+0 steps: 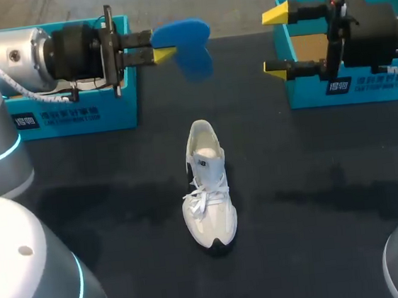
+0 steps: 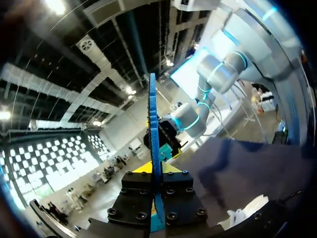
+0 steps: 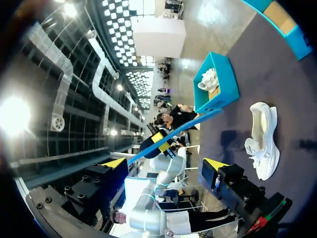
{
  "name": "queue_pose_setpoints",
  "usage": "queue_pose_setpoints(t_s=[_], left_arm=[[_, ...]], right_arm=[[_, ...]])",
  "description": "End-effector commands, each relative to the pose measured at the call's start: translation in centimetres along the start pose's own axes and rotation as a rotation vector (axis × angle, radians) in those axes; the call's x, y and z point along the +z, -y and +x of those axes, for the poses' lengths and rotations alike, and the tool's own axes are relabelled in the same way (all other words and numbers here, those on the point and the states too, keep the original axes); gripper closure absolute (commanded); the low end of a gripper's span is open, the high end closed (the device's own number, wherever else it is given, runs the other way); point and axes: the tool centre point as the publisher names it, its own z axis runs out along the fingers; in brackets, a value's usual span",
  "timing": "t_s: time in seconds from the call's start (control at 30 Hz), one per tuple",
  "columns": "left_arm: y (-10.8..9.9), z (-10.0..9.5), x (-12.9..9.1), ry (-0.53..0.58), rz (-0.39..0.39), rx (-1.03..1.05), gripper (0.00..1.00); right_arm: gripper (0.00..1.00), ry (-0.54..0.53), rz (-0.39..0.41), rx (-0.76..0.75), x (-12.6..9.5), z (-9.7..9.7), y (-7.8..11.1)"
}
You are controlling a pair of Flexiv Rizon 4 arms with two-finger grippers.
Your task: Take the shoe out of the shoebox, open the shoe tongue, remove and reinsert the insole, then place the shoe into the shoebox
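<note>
A white shoe stands upright mid-table, toe toward the front edge. Above the table's far side, my left gripper is shut on a blue insole, which shows edge-on between its fingers in the left wrist view. My right gripper hovers open and empty before the right shoebox, facing the insole. The left shoebox lies partly under my left arm. A corner of the shoe shows below the left gripper.
Both teal boxes stand at the far side of the black table, one at each side. The left box holds another white shoe. Bare black surface surrounds the shoe in the middle.
</note>
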Motion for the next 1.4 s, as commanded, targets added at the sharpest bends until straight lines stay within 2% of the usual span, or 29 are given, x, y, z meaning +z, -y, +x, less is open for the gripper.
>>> queue_pose_setpoints(t_s=[0.03,0.73,0.87,0.93,1.0,1.03,1.4], left_arm=[[-0.7,0.2,1.0,0.045,0.063,-1.006,1.0],[-0.7,0.2,1.0,0.045,0.063,-1.006,1.0],[-0.7,0.8,1.1,0.006,0.035,-1.252,1.0],[-0.7,1.0,1.1,-0.021,0.05,-1.315,1.0],[-0.6,1.1,1.2,-0.032,0.032,-1.359,1.0],[-0.8,1.3,1.3,-0.037,0.015,-1.487,1.0],[-2.1,2.5,1.1,-0.121,0.01,-1.815,1.0]], right_arm=[[0.0,0.002,-0.002,0.001,0.2,0.0,0.0],[0.0,0.002,-0.002,0.001,0.2,0.0,0.0],[0.0,0.002,-0.002,0.001,0.2,0.0,0.0],[0.0,0.002,-0.002,0.001,0.2,0.0,0.0],[0.0,0.002,-0.002,0.001,0.2,0.0,0.0],[0.0,0.002,-0.002,0.001,0.2,0.0,0.0],[0.0,0.002,-0.002,0.001,0.2,0.0,0.0]])
